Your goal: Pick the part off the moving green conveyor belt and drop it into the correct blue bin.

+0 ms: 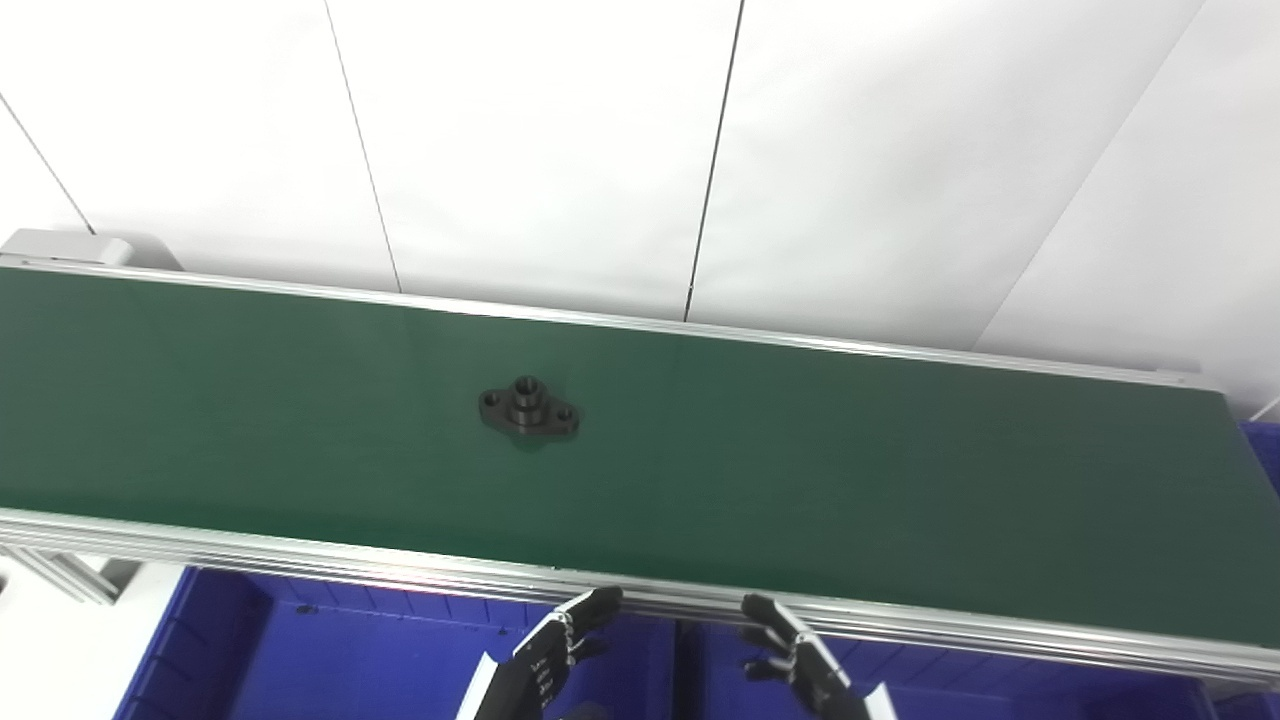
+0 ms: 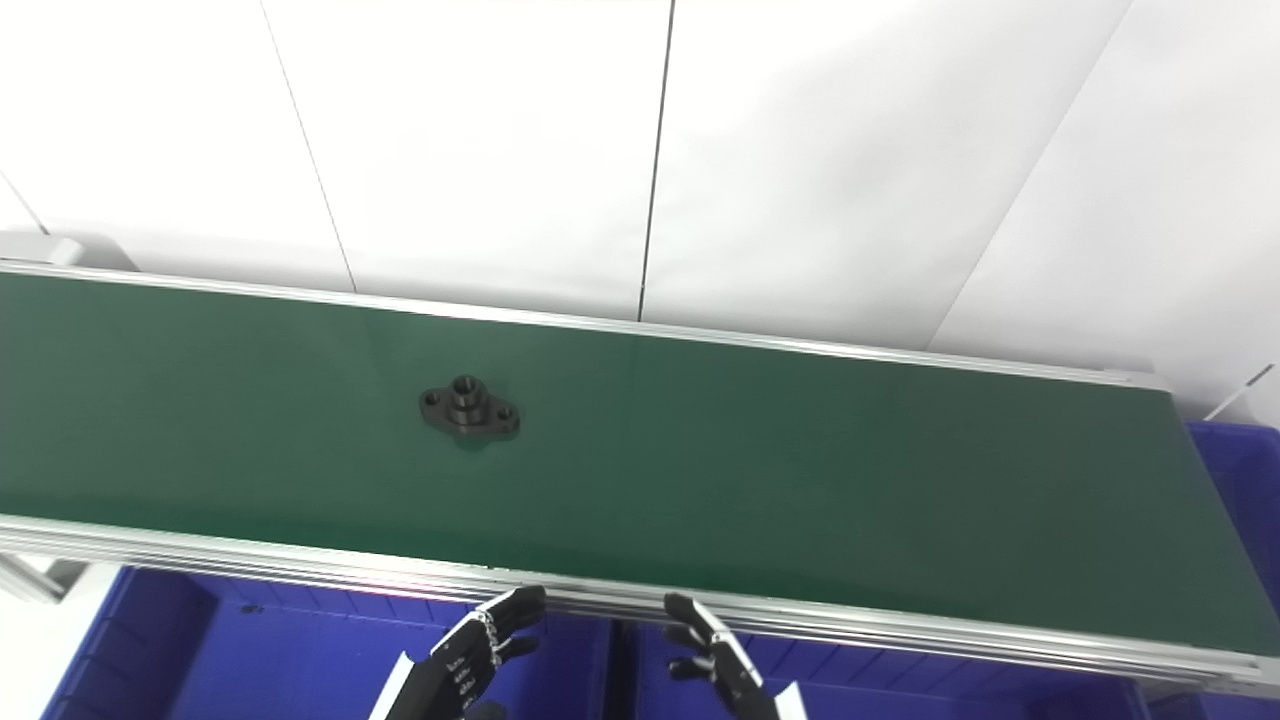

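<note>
Both hands sit low at the near edge of our view, in front of the conveyor: our left hand [image 1: 555, 650] and our right hand [image 1: 795, 655] each hold nothing, fingers apart and reaching up toward the belt's near rail without touching anything we can see. Only the upper part of each hand is in frame; the rest is cut off by the bottom edge.

We find the part [image 1: 529, 407], a dark flanged piece with a raised central hub and a hole in each ear, lying flat on the green conveyor belt [image 1: 900, 480]. It rests left of the belt's middle, roughly midway between the far and near rails, and well apart from both hands.

We note aluminium side rails [image 1: 300, 555] running along the belt's near and far edges. Below the near rail, a blue bin [image 1: 330, 650] lies to the left under the left hand, and a second blue bin [image 1: 1000, 690] lies to the right under the right hand. A further blue container edge [image 2: 1235, 470] shows past the belt's right end. White wall panels [image 1: 550, 140] stand behind the conveyor.
</note>
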Controlling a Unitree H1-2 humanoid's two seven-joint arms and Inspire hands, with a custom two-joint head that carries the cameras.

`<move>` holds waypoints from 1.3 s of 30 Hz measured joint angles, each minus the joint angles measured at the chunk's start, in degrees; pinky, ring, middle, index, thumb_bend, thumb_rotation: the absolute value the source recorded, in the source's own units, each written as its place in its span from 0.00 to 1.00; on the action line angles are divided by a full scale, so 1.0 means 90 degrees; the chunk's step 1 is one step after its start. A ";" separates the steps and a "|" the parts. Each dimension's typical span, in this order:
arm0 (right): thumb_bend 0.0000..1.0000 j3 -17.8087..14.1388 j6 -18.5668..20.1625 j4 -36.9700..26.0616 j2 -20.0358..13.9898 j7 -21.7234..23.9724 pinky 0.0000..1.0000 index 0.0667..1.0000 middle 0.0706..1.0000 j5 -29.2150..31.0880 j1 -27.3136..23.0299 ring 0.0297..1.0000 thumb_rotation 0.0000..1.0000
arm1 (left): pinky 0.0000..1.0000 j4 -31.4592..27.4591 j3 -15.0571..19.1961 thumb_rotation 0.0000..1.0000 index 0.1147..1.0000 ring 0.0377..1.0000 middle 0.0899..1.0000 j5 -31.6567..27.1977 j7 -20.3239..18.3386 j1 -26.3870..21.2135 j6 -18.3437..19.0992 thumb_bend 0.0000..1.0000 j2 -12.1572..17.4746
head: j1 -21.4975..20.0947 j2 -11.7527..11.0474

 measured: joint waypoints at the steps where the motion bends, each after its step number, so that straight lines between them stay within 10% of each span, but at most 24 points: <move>1: 0.80 -0.0012 0.0004 -0.0194 -0.0034 0.0026 0.67 0.84 0.83 -0.0038 -0.0045 0.80 0.92 | 0.83 0.0020 0.0003 0.75 0.80 0.87 0.83 -0.0004 0.0000 -0.0011 0.0000 0.89 0.0000 | -0.0059 0.0000; 18: 0.77 -0.1131 0.1075 -0.0434 -0.0144 0.0298 0.69 0.88 0.87 -0.1598 -0.3198 0.82 0.76 | 0.85 0.0083 0.0006 0.75 0.82 0.87 0.83 -0.0203 -0.0020 -0.0081 -0.0001 0.90 0.0002 | -0.0176 -0.0205; 39: 0.83 -0.0106 0.2800 0.1754 -0.0280 0.0260 0.61 0.88 0.80 -0.4057 -0.4972 0.77 0.64 | 0.88 -0.0019 -0.0022 0.75 0.82 0.89 0.82 -0.0209 -0.0060 -0.0077 0.0043 0.91 0.0009 | -0.0274 -0.0166</move>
